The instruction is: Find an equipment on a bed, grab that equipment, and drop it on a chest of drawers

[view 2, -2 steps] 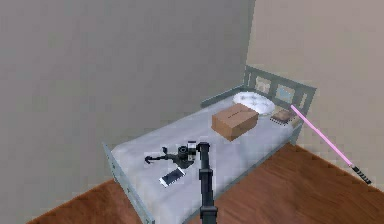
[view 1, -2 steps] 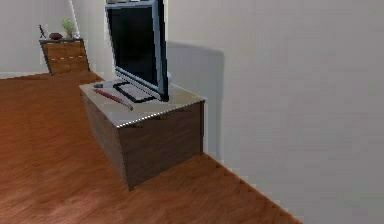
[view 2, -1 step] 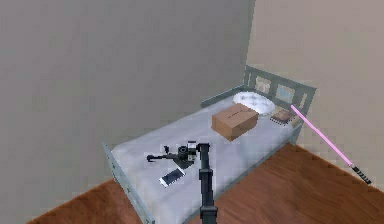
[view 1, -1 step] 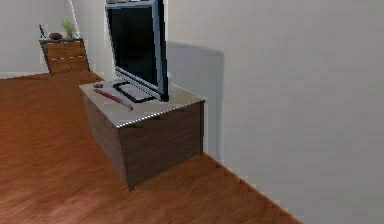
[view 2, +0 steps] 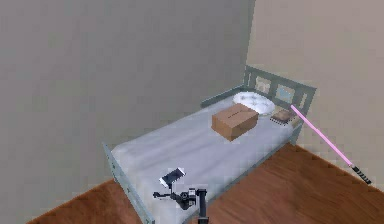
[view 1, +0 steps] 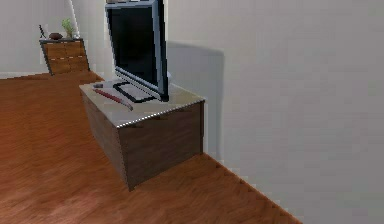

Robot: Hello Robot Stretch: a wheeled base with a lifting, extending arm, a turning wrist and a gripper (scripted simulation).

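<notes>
Nearest, the gripper [view 2: 168, 190] sits at the foot end of the bed [view 2: 190, 150]. I cannot tell how its fingers are set or whether it holds anything, though the grab looks not yet done. Farther up the bed lie a cardboard box [view 2: 233, 122] and a white pillow [view 2: 254, 103], and the likely equipment, a long pink rod [view 2: 325, 140], slants from the bed's head end down to the floor, well apart from the gripper. The chest of drawers [view 1: 65, 55] stands far off, beyond the TV stand [view 1: 145, 125], so reaching, grasping, carrying and dropping all seem left.
</notes>
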